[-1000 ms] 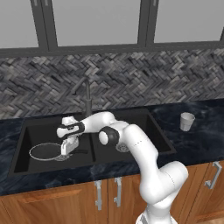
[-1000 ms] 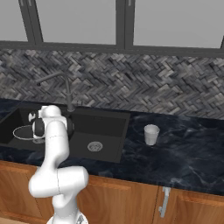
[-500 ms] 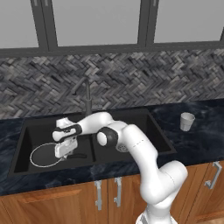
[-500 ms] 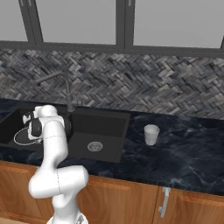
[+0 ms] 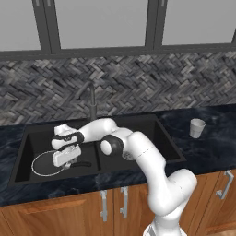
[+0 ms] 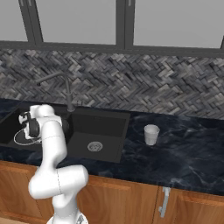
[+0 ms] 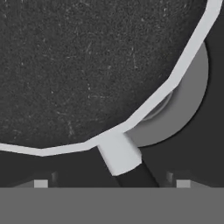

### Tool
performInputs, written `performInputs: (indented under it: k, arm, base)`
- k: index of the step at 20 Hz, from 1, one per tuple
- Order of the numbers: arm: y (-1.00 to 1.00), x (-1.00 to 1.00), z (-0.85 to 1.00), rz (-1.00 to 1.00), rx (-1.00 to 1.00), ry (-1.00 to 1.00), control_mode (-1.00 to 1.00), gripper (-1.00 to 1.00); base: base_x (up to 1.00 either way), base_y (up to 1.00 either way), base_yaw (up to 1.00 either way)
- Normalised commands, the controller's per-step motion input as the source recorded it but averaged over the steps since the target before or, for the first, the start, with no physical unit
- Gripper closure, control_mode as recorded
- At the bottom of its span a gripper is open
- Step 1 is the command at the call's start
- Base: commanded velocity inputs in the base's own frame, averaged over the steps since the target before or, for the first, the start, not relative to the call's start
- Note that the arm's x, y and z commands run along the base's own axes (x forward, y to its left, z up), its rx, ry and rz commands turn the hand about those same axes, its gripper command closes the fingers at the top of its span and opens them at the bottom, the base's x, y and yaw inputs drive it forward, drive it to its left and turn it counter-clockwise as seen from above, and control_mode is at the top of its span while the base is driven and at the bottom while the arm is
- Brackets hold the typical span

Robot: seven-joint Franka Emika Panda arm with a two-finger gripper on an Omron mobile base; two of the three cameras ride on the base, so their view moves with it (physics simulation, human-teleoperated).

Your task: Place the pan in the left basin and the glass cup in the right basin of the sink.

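The pan [image 5: 46,164] lies flat in the left basin [image 5: 37,138] of the black sink, its black handle [image 5: 83,162] pointing right toward the divider. My gripper [image 5: 66,161] hangs low over that handle. In the hand view the gripper [image 7: 112,183] is open, its fingertips [image 7: 40,183] standing wide on either side of the handle [image 7: 127,167] without touching it. The pan's dark inside [image 7: 87,65] partly covers the silver drain [image 7: 186,109]. The glass cup [image 5: 197,127] stands upright on the counter to the right of the right basin [image 5: 159,140], also seen as the cup [image 6: 151,134].
A slim dark faucet [image 5: 92,99] rises behind the divider, just above my forearm. The right basin [image 6: 109,131] holds just its drain [image 6: 94,146]. Dark marble counter [image 6: 188,148] stretches around the cup. Wooden cabinet fronts run below.
The jaws have spread apart and let go of the pan's handle. The hand has sunk slightly in the left basin. The cup has not moved.
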Motion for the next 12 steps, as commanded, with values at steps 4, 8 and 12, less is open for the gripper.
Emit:
performInputs:
  k: [4, 8, 12]
  arm:
    - [0.01, -0.04, 0.30, -0.16, -0.11, -0.06, -1.00, -1.00]
    - [0.04, -0.07, 0.31, -0.17, -0.11, -0.07, -1.00, -1.00]
    - [0.00, -0.15, 0.30, -0.19, -0.11, -0.11, -1.00, -1.00]
  base:
    - [0.00, 0.00, 0.00]
    - [0.00, 0.00, 0.00]
    - [0.00, 0.00, 0.00]
